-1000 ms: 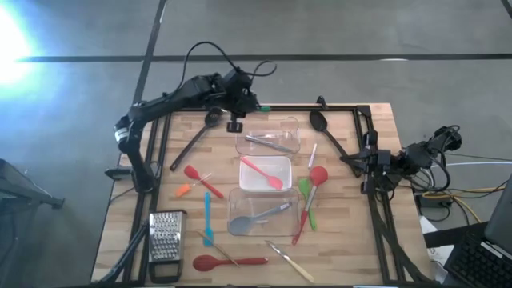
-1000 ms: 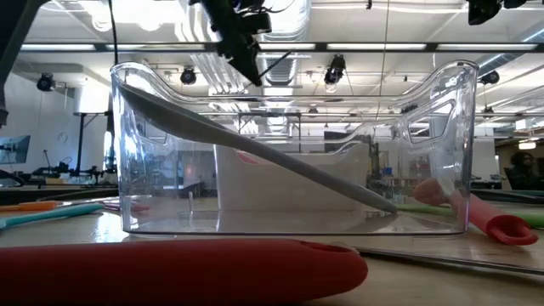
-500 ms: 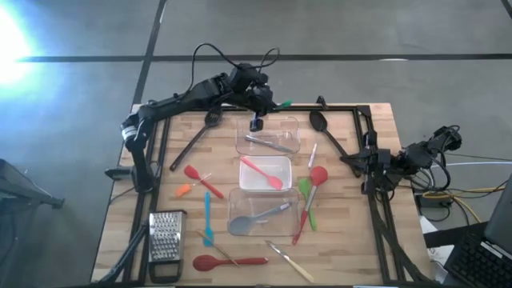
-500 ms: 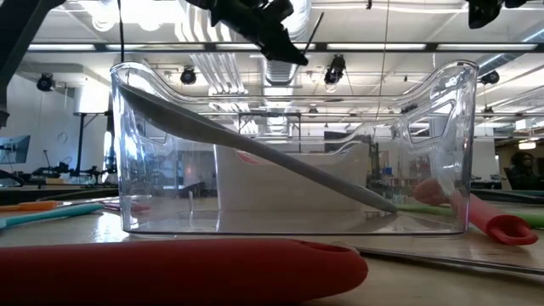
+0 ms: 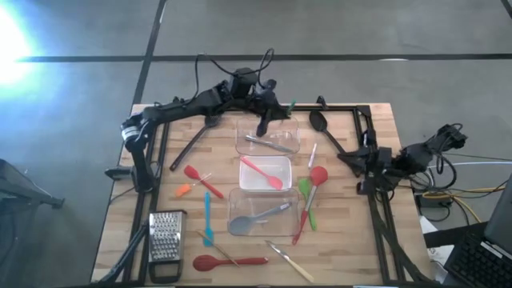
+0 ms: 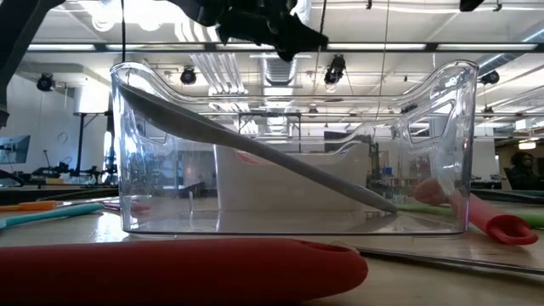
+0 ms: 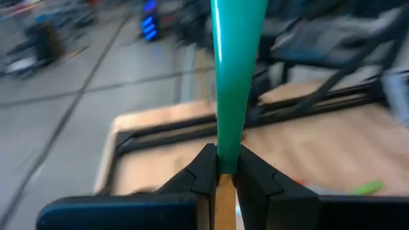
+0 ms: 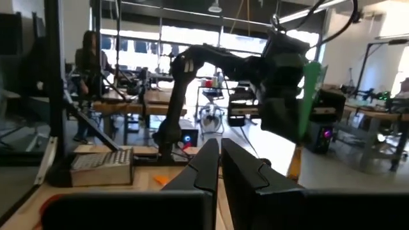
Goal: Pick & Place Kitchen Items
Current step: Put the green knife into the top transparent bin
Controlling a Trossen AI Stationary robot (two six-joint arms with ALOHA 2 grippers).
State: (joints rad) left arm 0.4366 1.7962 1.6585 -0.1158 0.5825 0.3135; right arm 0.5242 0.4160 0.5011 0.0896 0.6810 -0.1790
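My left gripper [image 5: 280, 107] hangs above the far edge of the far clear tub [image 5: 268, 138], shut on a green tool with a wooden handle [image 7: 231, 76]; its green tip [image 5: 291, 103] sticks out past the fingers. Metal tongs [image 5: 270, 144] lie in that tub. A red spatula [image 5: 262, 172] lies in the middle tub, and a grey spoon [image 5: 260, 214] leans in the near tub [image 6: 289, 153]. My right gripper [image 8: 219, 160] waits shut at the table's right edge [image 5: 358, 164], touching nothing. My left gripper pinches the tool between its two fingers where the green part meets the wooden handle [image 7: 223, 167]. The fingers reach out about level from the table's left side. The green part runs on beyond the fingertips, and the wooden end [image 7: 223, 204] runs back between the fingers. The tool is lifted clear.
Loose on the table lie a black ladle [image 5: 192, 140], a black spoon [image 5: 320, 124], red spatula [image 5: 202, 181], orange tool [image 5: 183, 190], teal tool [image 5: 207, 220], red spoon [image 5: 228, 261], green and red spoons [image 5: 310, 192] and a grater [image 5: 166, 240].
My left gripper has moved toward the table's right edge along the far side, from beside the far tub to above its far edge. It has tipped from pointing down to nearly level, and the green tool has swung with it, still held and clear of the table.
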